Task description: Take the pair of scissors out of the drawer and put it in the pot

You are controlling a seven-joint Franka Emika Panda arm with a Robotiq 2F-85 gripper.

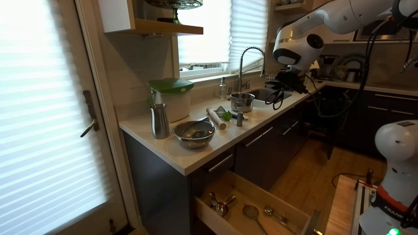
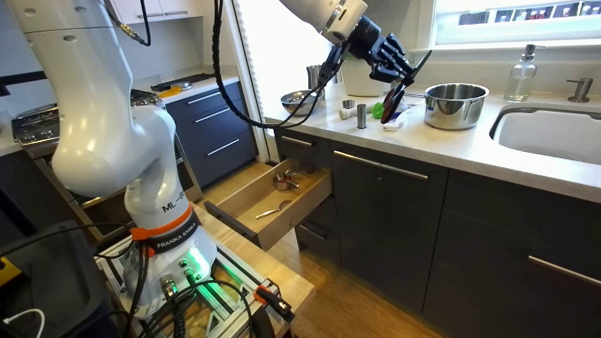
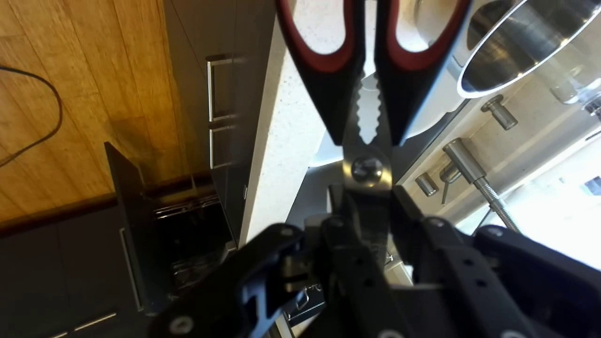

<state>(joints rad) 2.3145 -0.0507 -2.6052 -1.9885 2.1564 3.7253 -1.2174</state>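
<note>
Scissors [image 3: 367, 169] sit clamped in the end effector [image 3: 368, 204] by their blades [image 3: 370, 220] — handles [image 3: 411, 61] pointing away from it, hanging downward in both exterior views — outside the pot [image 2: 453, 111], which stands on the worktop [image 2: 418, 138] near the sink [image 2: 558, 131].

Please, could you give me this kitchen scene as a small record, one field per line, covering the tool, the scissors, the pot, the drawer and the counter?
tool: closed on the blades of the scissors
scissors: tilted, handles lower than blades, red inside the finger loops; apart from the pot
pot: upright on the counter, beside the sink
drawer: pulled open, metal utensils inside
also on counter: metal bowl, steel canister, green-lidded container
task status: scissors out of the drawer, not yet in the pot
</note>
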